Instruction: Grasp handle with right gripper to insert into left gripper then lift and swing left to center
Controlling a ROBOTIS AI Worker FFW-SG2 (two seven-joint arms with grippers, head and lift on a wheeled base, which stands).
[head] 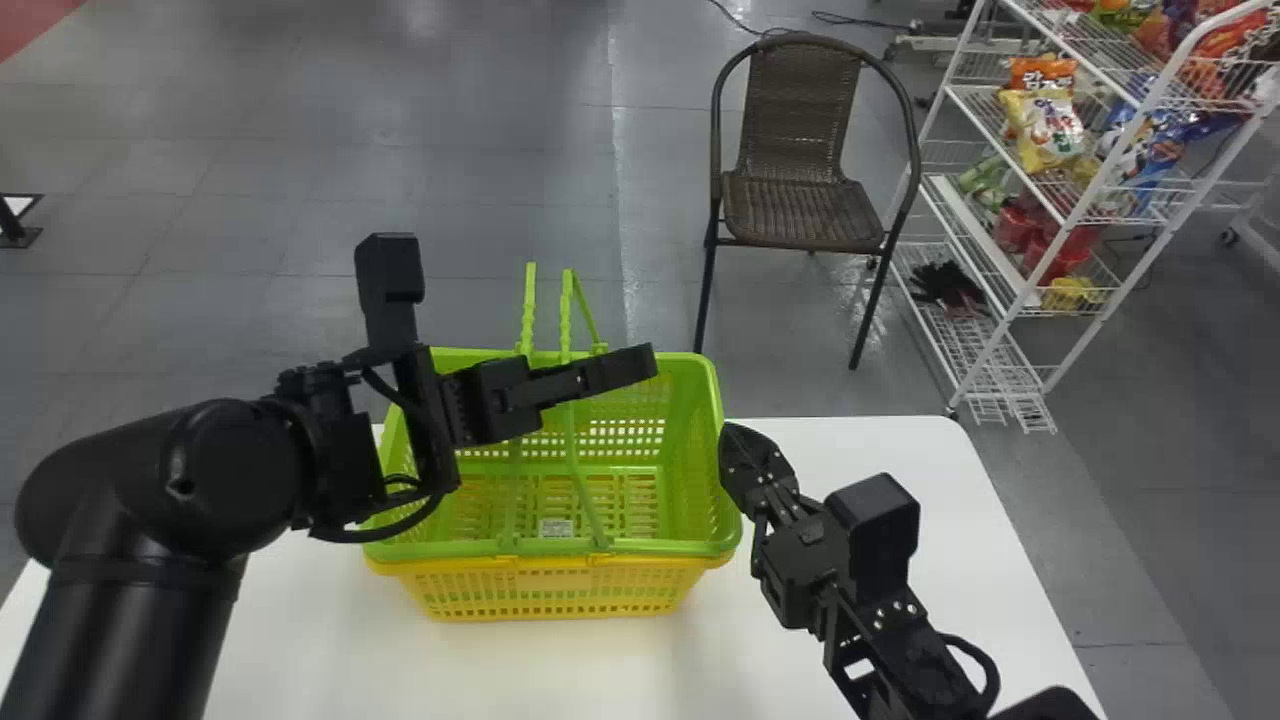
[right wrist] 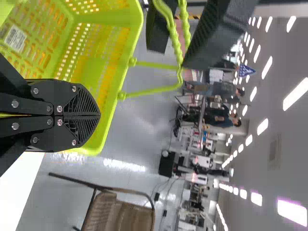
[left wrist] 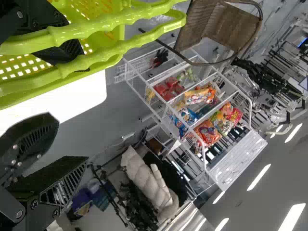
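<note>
Raised green handles point(head: 527, 305) over the shopping basket point(head: 640, 547), long axis twelve-to-six.
My left gripper point(head: 645, 362) gapes around them; my right gripper point(head: 731, 440), closed, empty, at three o'clock. White label point(head: 556, 528) unreadable.

A brown wicker armchair point(head: 805, 120) stands on the grey floor point(head: 400, 170). Near it, a white wire rack point(head: 978, 236) holds colourful snack bags point(head: 1045, 128).

Twin ribbed handles point(head: 528, 310) of a lime-green basket point(head: 660, 547) stand raised near the left gripper point(head: 638, 368).
The basket sits upright, nested in a yellow basket point(head: 460, 590), its side just beside the right gripper point(head: 736, 448).
</note>
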